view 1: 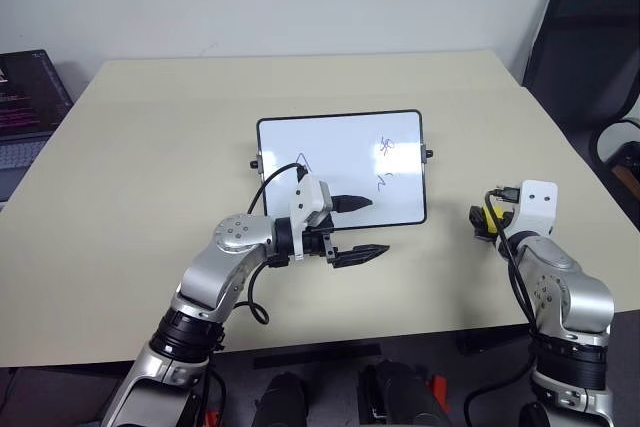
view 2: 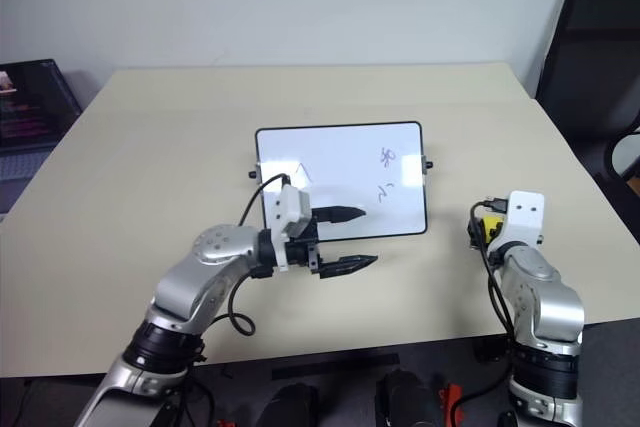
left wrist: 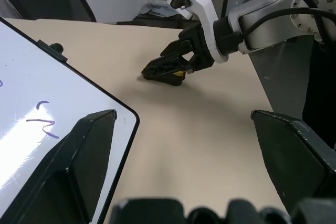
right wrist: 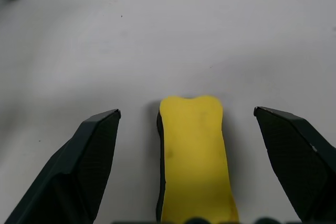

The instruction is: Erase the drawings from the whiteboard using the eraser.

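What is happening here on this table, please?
A two-armed robot is set to wipe a whiteboard that stands on a beige table. The drawings are still on the board, near its right side, with a faint mark on the left. The right gripper is open, its fingers on either side of the yellow eraser, which lies on the table to the right of the board, not gripped. The left gripper is open too, at the board's near edge.

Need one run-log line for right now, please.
right gripper: open, astride eraser on table | left gripper: open at whiteboard near edge | drawings: unerased
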You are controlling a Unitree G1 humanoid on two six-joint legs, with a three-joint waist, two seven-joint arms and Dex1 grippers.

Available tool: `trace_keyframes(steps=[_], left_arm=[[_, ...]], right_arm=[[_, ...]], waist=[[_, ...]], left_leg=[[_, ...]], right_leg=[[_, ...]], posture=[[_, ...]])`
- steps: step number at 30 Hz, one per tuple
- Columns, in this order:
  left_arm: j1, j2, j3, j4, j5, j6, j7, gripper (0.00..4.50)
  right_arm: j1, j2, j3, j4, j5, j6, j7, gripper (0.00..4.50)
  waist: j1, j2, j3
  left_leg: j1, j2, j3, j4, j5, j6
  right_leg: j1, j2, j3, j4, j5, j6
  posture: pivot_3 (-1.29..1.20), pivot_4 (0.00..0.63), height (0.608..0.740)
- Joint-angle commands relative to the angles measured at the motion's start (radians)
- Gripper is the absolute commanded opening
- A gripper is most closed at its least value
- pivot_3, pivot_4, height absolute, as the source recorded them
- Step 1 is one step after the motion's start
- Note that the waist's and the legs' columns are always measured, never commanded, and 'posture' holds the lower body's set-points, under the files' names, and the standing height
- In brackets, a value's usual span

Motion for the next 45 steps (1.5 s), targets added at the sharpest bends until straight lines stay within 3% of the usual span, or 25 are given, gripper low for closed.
trace_keyframes(steps=[1,9,12,20,21,33,38,45], left_arm=[[-0.008,0.0,0.015,-0.031,-0.003,-0.012,0.001,4.5],[-0.008,0.001,0.018,-0.036,-0.002,-0.01,0.008,4.5],[-0.003,0.005,0.019,-0.04,-0.002,-0.01,0.008,4.5],[-0.005,0.003,0.018,-0.039,-0.001,-0.012,0.015,4.5],[-0.005,0.003,0.018,-0.039,-0.002,-0.013,0.015,4.5],[-0.001,0.005,0.015,-0.04,0.0,-0.014,0.02,4.5],[0.015,-0.015,0.014,-0.046,0.044,-0.019,0.095,4.5],[0.097,-0.063,0.034,-0.069,0.198,-0.052,0.336,4.5]], right_arm=[[-0.005,0.009,-0.033,-0.013,0.011,0.002,-0.009,4.47],[-0.008,0.029,-0.057,0.014,0.012,-0.005,-0.018,4.47],[-0.011,0.036,-0.061,0.014,0.016,-0.003,-0.021,3.87],[-0.019,0.036,-0.065,0.021,0.013,-0.012,-0.025,1.34],[-0.021,0.036,-0.065,0.021,0.012,-0.014,-0.027,1.22],[-0.011,0.01,-0.01,-0.011,-0.011,-0.056,0.001,1.22],[0.014,-0.021,0.062,-0.04,-0.03,-0.198,0.075,1.22],[0.069,-0.049,0.166,-0.088,-0.042,-0.391,0.192,1.22]], waist=[[0.0,0.0,0.0],[0.0,0.0,0.0],[0.0,0.0,0.0],[0.0,0.0,0.0],[0.0,0.0,0.0],[0.0,0.0,0.0],[0.0,0.0,0.0],[0.0,0.0,0.0]], left_leg=[[0.0,0.0,0.0,0.0,0.0,0.0],[0.0,0.0,0.0,0.0,0.0,0.0],[0.0,0.0,0.0,0.0,0.0,0.0],[0.0,0.0,0.0,0.0,0.0,0.0],[0.0,0.0,0.0,0.0,0.0,0.0],[0.0,0.0,0.0,0.0,0.0,0.0],[0.0,0.0,0.0,0.0,0.0,0.0],[0.0,0.001,-0.001,0.0,0.0,0.0]], right_leg=[[0.0,0.0,0.0,0.0,0.0,0.0],[0.0,0.0,0.0,0.0,0.0,0.0],[0.0,0.0,0.0,0.0,0.0,0.0],[0.0,0.0,0.0,0.0,0.0,0.0],[0.0,0.0,0.0,0.0,0.0,0.0],[0.0,0.0,0.0,0.0,0.0,0.0],[0.0,0.0,0.0,0.0,0.0,0.0],[0.0,0.0,0.0,-0.001,0.0,0.0]], posture=[[0.0,0.15,0.74],[0.0,0.15,0.74],[0.0,0.15,0.74],[0.0,0.15,0.74],[0.0,0.15,0.74],[0.0,0.15,0.74],[0.0,0.15,0.74],[0.0,0.15,0.74]])
